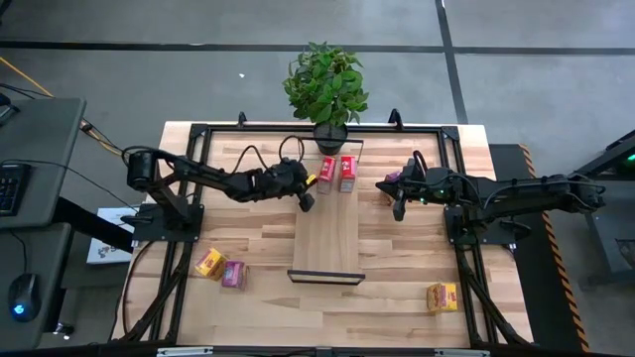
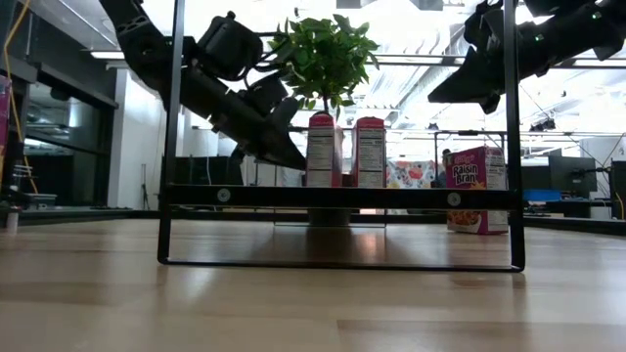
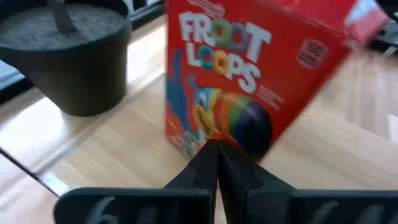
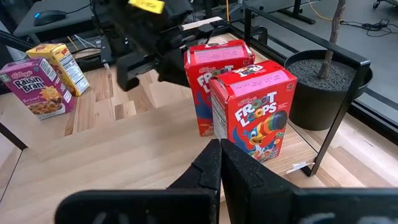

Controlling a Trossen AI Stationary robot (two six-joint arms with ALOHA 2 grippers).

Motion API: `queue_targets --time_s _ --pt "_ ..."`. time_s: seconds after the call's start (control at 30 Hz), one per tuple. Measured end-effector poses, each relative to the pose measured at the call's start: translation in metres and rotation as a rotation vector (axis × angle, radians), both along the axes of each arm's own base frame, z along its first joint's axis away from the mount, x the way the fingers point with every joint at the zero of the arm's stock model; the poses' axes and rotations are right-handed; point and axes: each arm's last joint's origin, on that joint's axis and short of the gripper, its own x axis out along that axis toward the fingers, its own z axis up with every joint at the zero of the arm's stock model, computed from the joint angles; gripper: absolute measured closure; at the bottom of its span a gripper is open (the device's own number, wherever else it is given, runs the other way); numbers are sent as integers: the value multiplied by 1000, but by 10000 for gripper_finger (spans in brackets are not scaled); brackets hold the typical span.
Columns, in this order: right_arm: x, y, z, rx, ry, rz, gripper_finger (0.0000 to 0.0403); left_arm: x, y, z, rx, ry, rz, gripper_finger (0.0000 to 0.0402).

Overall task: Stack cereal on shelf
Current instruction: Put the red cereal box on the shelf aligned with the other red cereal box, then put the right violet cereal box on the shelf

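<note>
1. Shelf (image 1: 325, 243) — a long light-wood plank with a thin black frame at its ends — lies in the middle of the wooden table (image 1: 397, 288), running away from the near edge toward a potted plant (image 1: 325, 84) at the far edge.
2. Two red cereal boxes (image 1: 337, 173) stand upright side by side at the far end of the plank, just in front of the plant's dark pot (image 4: 326, 84); in the right wrist view they appear touching or nearly so.
3. The left gripper (image 1: 307, 201) hovers over the plank's left edge, just beside the left red box; its fingers are pressed together and carry nothing.
4. The right gripper (image 1: 399, 210) hangs over the table to the right of the plank, also clenched and empty.
5. A pink-magenta box (image 1: 392, 178) sits on the table beneath the right gripper, near the right red box.
6. Near the table's left front — well apart from the plank — a yellow-orange box (image 1: 209, 263) and a second pink-magenta box (image 1: 234, 274) rest next to each other.
7. Another yellow-orange box (image 1: 442, 297) lies alone at the right front of the table.
</note>
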Motion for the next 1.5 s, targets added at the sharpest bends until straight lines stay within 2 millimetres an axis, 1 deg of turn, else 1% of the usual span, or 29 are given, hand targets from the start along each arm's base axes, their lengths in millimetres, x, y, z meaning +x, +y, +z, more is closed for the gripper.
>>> queue_targets --time_s 0.2,0.3,0.43,0.53,0.6,0.67,0.73,0.83,0.97,1.1,1.17,1.23,1.37,1.5 --pt "0 0 0 0 0 0 403 2 -11 0 -35 -18 -7 401" --pt "0 0 0 -2 1 -6 403 2 -12 0 -12 -15 -5 401" --pt "-1 -2 0 -25 5 -80 403 1 -8 2 7 0 -9 401" --pt "-1 -5 4 -7 -27 -182 401 -6 -7 14 30 15 -21 401" --pt "-1 -6 13 8 -30 -223 391 -14 -9 27 31 16 -23 401" --pt "-1 -6 26 13 -8 -259 370 -22 -11 43 35 -1 -28 401" --pt "-2 -7 39 17 32 -297 337 -31 -17 57 54 -50 -45 401" --pt "-2 -8 52 33 136 -335 277 -47 -27 68 68 -137 -76 401" --pt "0 -7 51 111 296 -349 197 -70 -38 70 72 -283 -92 401" --pt "0 -6 47 195 431 -390 141 -88 -43 71 51 -383 -89 401" --pt "-2 -6 46 241 460 -440 124 -94 -44 73 47 -405 -90 401" --pt "-2 -6 46 281 450 -493 115 -98 -45 74 48 -418 -97 401" --pt "-2 -8 38 288 442 -608 112 -100 -50 72 43 -414 -121 401" --pt "5 -9 27 284 461 -649 111 -101 -53 68 46 -394 -134 401"
